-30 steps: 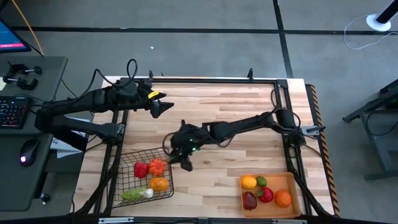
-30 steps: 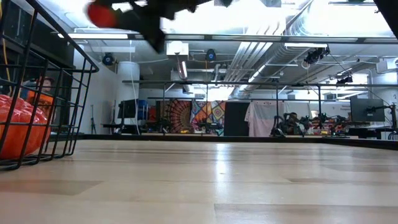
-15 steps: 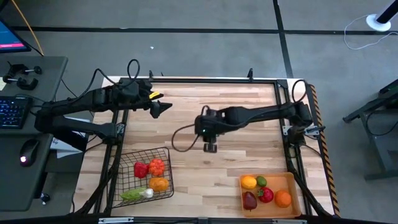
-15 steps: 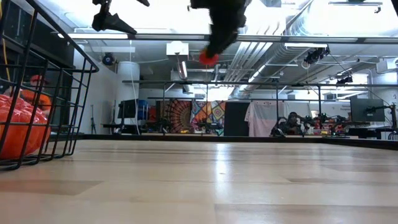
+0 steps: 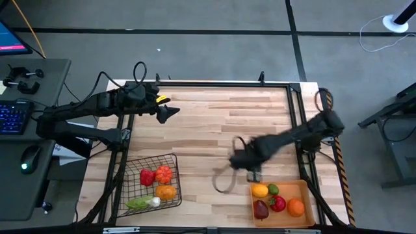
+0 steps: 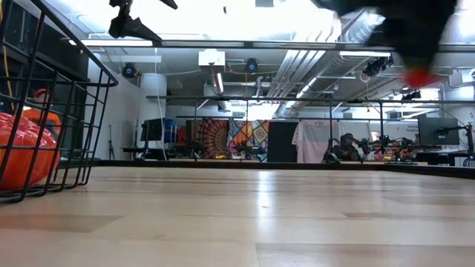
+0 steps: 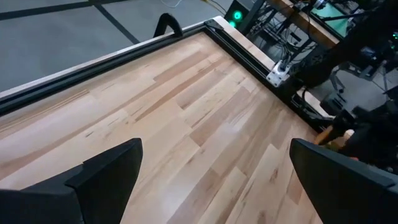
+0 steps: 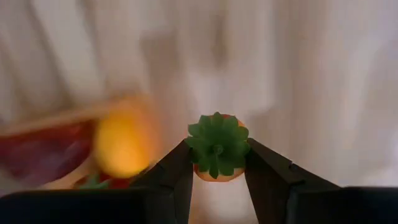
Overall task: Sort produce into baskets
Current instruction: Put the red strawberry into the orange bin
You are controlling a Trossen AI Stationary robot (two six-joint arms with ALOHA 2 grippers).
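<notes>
My right gripper (image 5: 251, 170) hangs blurred just off the far left corner of the orange tray (image 5: 286, 184). It is shut on a small red fruit with a green leaf cap (image 8: 216, 144), a red smear in the low view (image 6: 421, 76). The tray holds a yellow, a green, an orange and two red pieces. The black wire basket (image 5: 151, 158) at the near left holds red, orange, green and white pieces. My left gripper (image 5: 170, 112) waits open above the table's far left, nothing between its fingers (image 7: 106, 177). My right gripper pinches the red fruit by two opposite sides of its body (image 8: 214, 174), just under the green leaf cap, between its two fingers (image 8: 180, 169). The fingers come from above, pointing down. The fruit is lifted clear of the table, leaf cap up.
Bare wooden tabletop (image 5: 214, 123) lies between the basket and the tray. A black frame rail (image 5: 296, 110) runs along the table's right side. A desk with a keyboard (image 5: 13, 117) stands left of the table.
My right gripper has swung from beside the black basket across the table toward its right edge, up to the orange tray, carrying the red fruit clear of the table. It has tipped from slanting to pointing straight down. Its fingers have stayed shut on the fruit.
</notes>
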